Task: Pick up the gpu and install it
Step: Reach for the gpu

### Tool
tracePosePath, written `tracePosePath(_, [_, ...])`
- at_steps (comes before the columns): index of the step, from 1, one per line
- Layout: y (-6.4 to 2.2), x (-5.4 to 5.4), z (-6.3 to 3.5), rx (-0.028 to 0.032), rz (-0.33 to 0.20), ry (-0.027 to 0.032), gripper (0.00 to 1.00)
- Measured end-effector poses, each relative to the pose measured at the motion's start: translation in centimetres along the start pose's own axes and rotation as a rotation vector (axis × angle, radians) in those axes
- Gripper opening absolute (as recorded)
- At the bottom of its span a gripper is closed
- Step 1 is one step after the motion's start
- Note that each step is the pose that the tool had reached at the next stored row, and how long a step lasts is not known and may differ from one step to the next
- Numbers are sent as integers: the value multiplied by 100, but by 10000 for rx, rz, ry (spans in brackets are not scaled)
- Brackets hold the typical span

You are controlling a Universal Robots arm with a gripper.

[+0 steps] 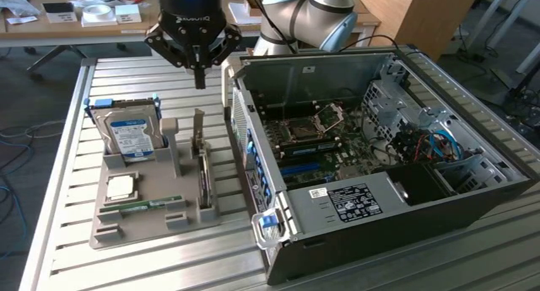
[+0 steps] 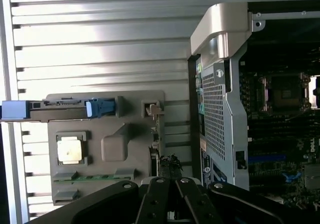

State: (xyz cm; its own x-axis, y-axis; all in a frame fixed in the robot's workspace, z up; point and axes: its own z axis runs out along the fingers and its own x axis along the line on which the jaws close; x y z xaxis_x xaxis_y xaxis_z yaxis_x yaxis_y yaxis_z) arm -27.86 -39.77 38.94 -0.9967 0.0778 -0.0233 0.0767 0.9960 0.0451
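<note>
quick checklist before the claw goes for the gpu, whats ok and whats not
1. gpu upright in the tray: ok.
2. claw empty: ok, it holds nothing.
3. claw open for a grasp: not ok, it is shut.
4. claw lined up over the gpu: cannot tell; it hangs above, not touching.
5. case open, inside exposed: ok.
6. blue slots free of cards: ok, none seen in them.
</note>
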Motion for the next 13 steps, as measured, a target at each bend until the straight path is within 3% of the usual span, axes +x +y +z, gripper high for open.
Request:
tracePosePath(6, [-93,25,-5,1,2,1,11])
tracePosePath(13, [-283,55,-14,0,2,0,11])
